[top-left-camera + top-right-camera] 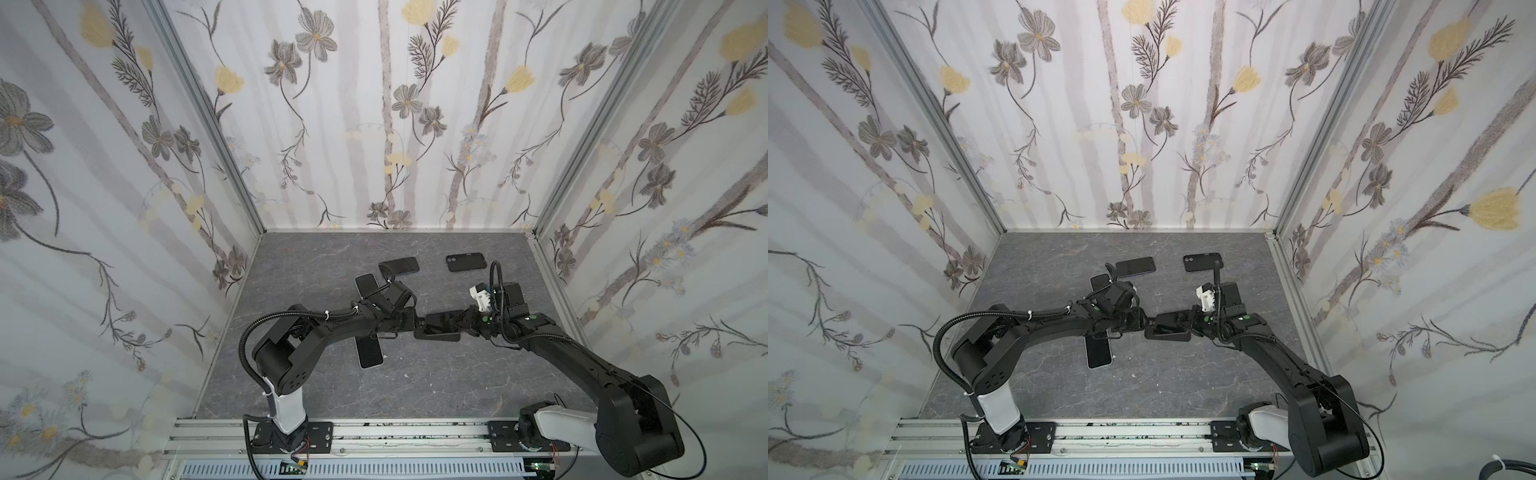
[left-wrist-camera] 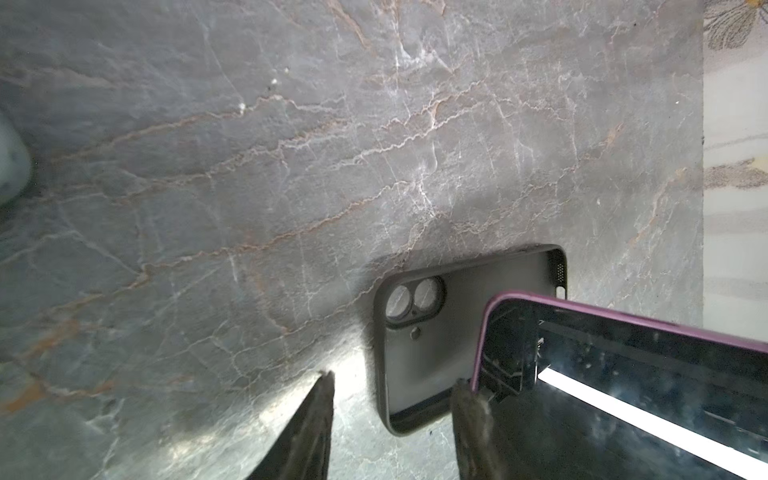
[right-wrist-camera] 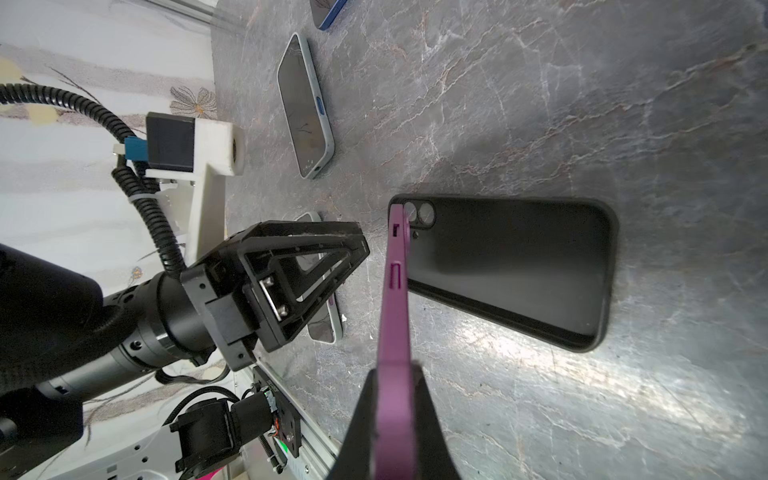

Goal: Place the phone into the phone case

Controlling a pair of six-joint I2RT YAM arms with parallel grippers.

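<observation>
The right gripper (image 3: 395,374) clamped the purple phone (image 3: 395,291) — its far end hung over the black case (image 3: 519,266). The left gripper (image 2: 395,379), half open, stood beside that end.

Bright overhead light; glare on tabletop (image 3: 519,370) and phone (image 2: 644,374) screen; wrist-view edges blurred.

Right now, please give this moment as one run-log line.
right fingers: shut on purple phone, tilted over black case | left fingers: open, beside phone | case: empty, flat on table
</observation>
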